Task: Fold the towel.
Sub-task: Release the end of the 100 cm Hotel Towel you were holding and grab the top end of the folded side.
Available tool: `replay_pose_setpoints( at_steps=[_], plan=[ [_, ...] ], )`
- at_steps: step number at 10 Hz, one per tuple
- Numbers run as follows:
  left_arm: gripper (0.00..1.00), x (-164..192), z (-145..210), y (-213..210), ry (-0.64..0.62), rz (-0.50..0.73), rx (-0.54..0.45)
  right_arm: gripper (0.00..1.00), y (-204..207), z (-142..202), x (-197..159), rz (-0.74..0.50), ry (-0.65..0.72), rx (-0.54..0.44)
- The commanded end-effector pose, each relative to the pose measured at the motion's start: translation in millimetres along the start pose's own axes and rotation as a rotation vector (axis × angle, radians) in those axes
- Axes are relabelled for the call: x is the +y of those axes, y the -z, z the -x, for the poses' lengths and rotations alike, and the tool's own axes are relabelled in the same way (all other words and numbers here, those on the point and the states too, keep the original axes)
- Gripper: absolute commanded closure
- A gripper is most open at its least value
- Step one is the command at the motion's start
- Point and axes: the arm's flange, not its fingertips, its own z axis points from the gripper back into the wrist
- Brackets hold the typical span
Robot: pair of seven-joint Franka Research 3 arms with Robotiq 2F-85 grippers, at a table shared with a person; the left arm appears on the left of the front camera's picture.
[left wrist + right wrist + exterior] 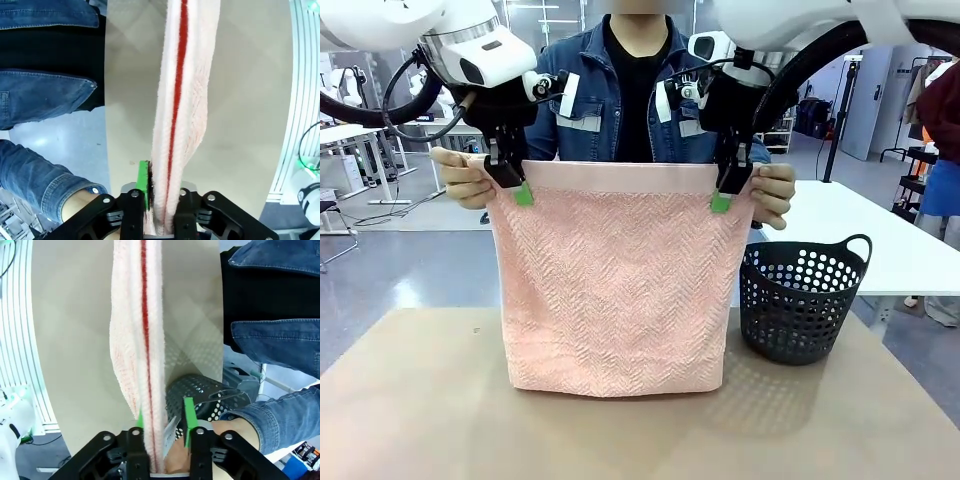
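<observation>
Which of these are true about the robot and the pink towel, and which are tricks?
1. The salmon-pink terry towel hangs spread wide over the tan table. True.
2. The left gripper and the right gripper are each closing on a top corner of it. True.
3. The black plastic basket with round holes stands at the robot's left. False: it stands at the right, beside the towel.
4. The towel is stuffed inside the basket. False: it hangs outside it.
5. The person's hands hold the top corners. True.
</observation>
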Motion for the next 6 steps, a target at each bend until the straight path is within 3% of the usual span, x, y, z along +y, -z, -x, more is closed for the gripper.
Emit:
replay_pose_setpoints(
  at_steps=[1,6],
  plan=[
    [1.00,-9,8,0,-0.004,0.009,0.012,1.00,-3,0,3,-0.008,0.027,-0.010],
    [1.00,-18,17,3,-0.069,0.030,-0.012,1.00,5,13,3,-0.011,0.071,-0.038]
  ],
)
